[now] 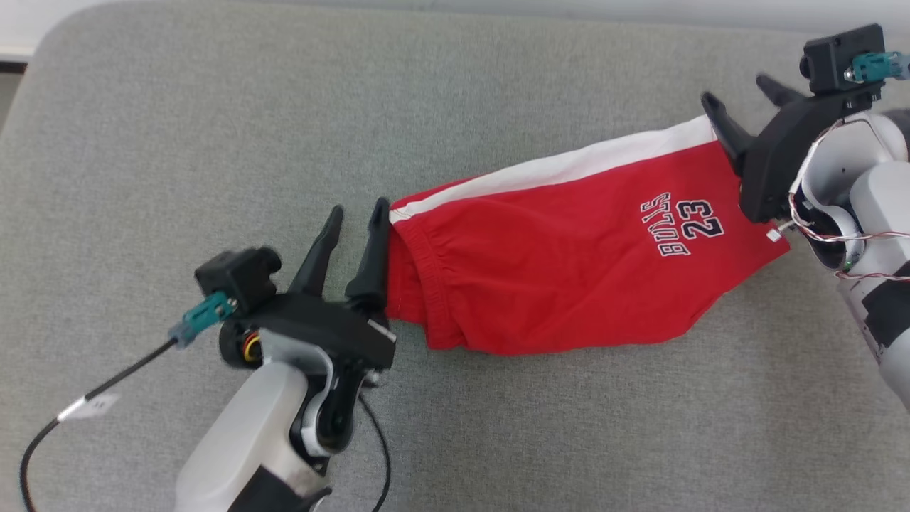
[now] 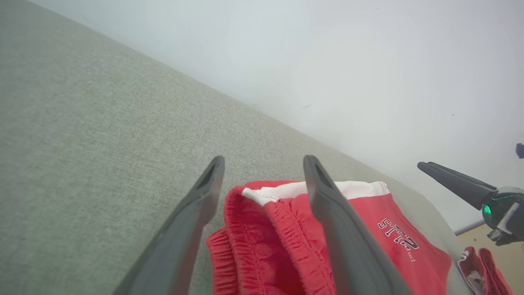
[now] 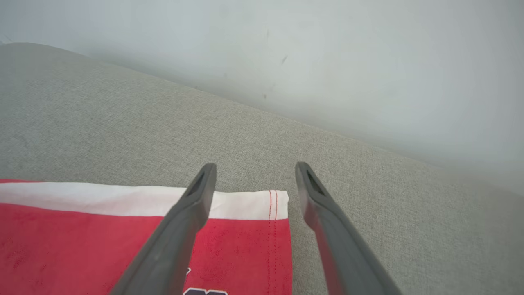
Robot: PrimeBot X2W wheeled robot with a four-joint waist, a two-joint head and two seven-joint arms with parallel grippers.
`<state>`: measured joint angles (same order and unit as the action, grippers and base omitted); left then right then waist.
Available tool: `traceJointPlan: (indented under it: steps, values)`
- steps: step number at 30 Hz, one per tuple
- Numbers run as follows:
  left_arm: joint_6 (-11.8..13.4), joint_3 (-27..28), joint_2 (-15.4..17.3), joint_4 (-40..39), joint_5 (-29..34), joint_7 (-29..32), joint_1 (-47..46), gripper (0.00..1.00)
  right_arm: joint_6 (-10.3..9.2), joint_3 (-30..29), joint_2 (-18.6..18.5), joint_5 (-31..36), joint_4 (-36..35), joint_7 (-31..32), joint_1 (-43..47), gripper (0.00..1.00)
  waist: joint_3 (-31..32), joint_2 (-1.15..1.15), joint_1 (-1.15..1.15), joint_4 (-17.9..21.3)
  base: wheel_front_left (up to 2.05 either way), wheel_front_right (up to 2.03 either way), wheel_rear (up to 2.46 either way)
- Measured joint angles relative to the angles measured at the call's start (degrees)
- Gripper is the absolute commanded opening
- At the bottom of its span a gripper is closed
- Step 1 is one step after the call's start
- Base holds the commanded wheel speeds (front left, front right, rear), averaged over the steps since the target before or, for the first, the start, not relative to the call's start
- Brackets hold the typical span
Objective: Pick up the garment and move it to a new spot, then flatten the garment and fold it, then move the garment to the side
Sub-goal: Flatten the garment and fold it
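The red shorts (image 1: 554,284) carry the only readable print (image 1: 682,224): "BULLS" in white letters outlined dark, with the number "23" beside it in dark figures edged white (both lie turned nearly sideways in the head view). In the left wrist view the print is small and blurred. In the right wrist view the bottom edge cuts it off.

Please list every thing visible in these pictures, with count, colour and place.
shorts: one, red with white side stripe, lying on the cushion
cushion: one, grey fabric, under the shorts
wall: one, white, behind the cushion
small cloth item: one, red and white, beyond the cushion's end in the left wrist view
cable: one, black, beside the left forearm
left fingers: two, dark, open, at the waistband end
right fingers: two, dark, open, at the hem end
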<state>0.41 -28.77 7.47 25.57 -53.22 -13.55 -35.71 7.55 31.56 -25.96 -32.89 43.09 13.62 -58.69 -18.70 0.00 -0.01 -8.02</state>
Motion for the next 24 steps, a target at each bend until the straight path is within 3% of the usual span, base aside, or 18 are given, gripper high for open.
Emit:
traceJointPlan:
  steps: [4, 9, 12, 14, 17, 24]
  values:
    - [0.2, 1.5, 1.9, -2.1, 5.0, -1.3, 4.2, 1.00, 0.00, -3.2, 0.2, -6.2, 3.0, 7.5, 1.4, 1.00, 2.3, 0.00, 0.00, 0.0, 0.00, 0.00, 0.00]
    - [0.5, 8.5, 1.7, -9.7, 14.1, -1.5, 13.4, 1.00, 0.00, -5.9, -0.3, -9.6, 4.8, 14.1, 3.9, 1.00, 4.5, -0.01, -0.01, -0.4, 0.00, 0.00, 0.00]
    - [0.1, 11.3, 0.8, -12.3, 17.4, -1.5, 18.0, 1.00, 0.00, -7.1, -0.8, -9.6, 5.9, 15.2, 4.8, 1.00, 4.8, -0.01, -0.01, -0.8, 0.00, 0.00, 0.00]
    - [-0.4, 14.0, 0.4, -16.0, 24.9, -1.5, 23.1, 1.00, 0.00, -8.1, -0.8, -8.9, 7.2, 16.2, 5.7, 1.00, 4.9, -0.01, -0.01, -1.5, 0.00, 0.00, 0.00]
    - [-0.4, 16.5, -0.5, -18.5, 30.3, -1.5, 27.6, 1.00, 0.00, -9.9, -0.4, -8.7, 8.7, 16.2, 6.0, 1.00, 4.5, -0.01, -0.01, -2.1, 0.00, 0.00, 0.00]
    - [-1.5, 21.4, -2.6, -21.9, 37.2, -1.5, 33.8, 1.00, 0.00, -13.8, 1.5, -7.2, 12.5, 15.1, 6.4, 1.00, 3.2, -0.01, 0.00, -3.9, 0.00, 0.00, 0.00]
